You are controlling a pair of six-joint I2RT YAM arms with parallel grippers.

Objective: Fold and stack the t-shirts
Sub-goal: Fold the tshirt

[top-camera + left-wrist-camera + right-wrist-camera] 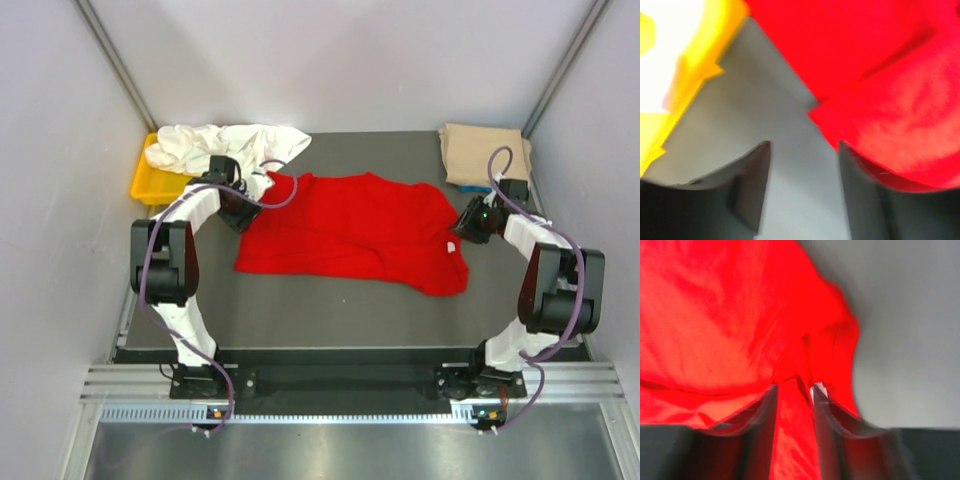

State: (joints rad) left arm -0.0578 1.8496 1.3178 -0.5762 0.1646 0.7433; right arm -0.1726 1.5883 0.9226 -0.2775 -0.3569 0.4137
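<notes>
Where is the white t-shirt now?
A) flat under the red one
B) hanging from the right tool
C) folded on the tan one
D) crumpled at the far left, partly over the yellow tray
D: the white t-shirt lies bunched at the far left, draped partly over the yellow tray.

Both wrist views are smeared. In the left one the yellow tray (685, 75), left of the red t-shirt (880, 75), is washed out and cut by the picture's edge. In the right one, red cloth lies between the fingers of the right gripper (794, 387); pinched or loose, I cannot tell. The white speck (819, 389) beside them is perhaps a label. From above, the left arm (195, 208) hides the red t-shirt's far left corner.
</notes>
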